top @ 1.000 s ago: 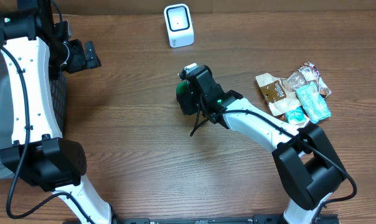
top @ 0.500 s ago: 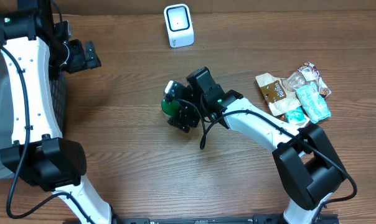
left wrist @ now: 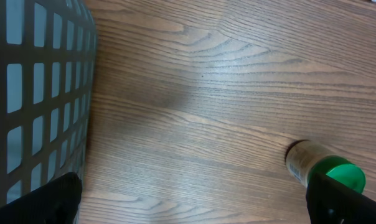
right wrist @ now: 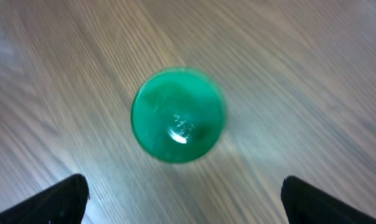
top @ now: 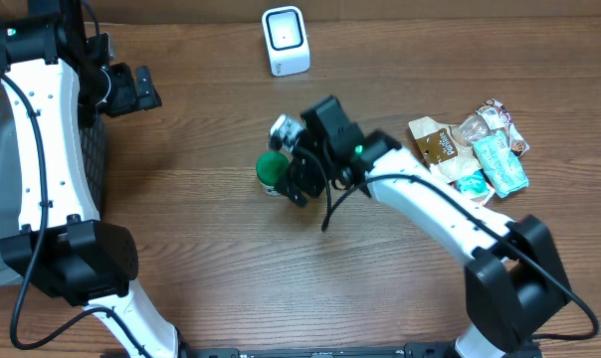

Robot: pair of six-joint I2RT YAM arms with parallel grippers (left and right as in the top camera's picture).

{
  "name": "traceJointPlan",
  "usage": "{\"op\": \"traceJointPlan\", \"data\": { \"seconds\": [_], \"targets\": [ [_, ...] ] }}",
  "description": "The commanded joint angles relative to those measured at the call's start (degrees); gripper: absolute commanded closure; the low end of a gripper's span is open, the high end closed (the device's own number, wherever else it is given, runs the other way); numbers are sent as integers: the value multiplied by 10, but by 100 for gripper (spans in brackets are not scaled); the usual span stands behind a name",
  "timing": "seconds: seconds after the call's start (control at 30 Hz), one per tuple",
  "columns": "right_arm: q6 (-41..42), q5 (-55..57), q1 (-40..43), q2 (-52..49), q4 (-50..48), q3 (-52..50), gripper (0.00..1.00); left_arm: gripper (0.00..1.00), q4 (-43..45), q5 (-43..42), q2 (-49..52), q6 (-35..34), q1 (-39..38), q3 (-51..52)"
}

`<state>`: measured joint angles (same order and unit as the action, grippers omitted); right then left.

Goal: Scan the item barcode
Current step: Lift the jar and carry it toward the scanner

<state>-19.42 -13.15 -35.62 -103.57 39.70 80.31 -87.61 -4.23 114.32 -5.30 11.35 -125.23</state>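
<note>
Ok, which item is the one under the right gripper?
The green-capped bottle, standing alone mid-table directly below the open right gripper; the other items lie in a pile off to the side.

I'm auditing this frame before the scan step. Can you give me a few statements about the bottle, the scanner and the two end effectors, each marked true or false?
1. The green-capped bottle stands upright on the table. True.
2. The right end effector is clamped around the bottle's cap. False: its jaws stand wide open and the cap lies clear of them.
3. The white scanner lies in the pile of packets. False: it stands alone near the table's far edge, apart from the pile.
4. The left end effector is open and holds nothing. True.
</note>
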Motion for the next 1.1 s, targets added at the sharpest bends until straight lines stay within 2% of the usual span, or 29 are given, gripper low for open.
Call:
{"op": "traceJointPlan", "data": {
  "seconds": [0.0,0.2,0.4,0.67,0.87,1.07],
  "targets": [
    [80,42,1,21,89,128,0,0,1,2,-15,15,2,-2],
    [166,78,-14,-7,178,246,0,1,1,2,-15,15,2,-2],
    [226,102,-28,-45,192,252,0,0,1,2,-15,15,2,-2],
    [226,108,-42,-123,178,252,0,0,1,2,-15,15,2,-2],
    [224,45,-42,-132,146,249,0,1,1,2,-15,15,2,-2],
    [246,82,-44,-136,131,239,5,1,0,2,-15,15,2,-2]
  ]
}}
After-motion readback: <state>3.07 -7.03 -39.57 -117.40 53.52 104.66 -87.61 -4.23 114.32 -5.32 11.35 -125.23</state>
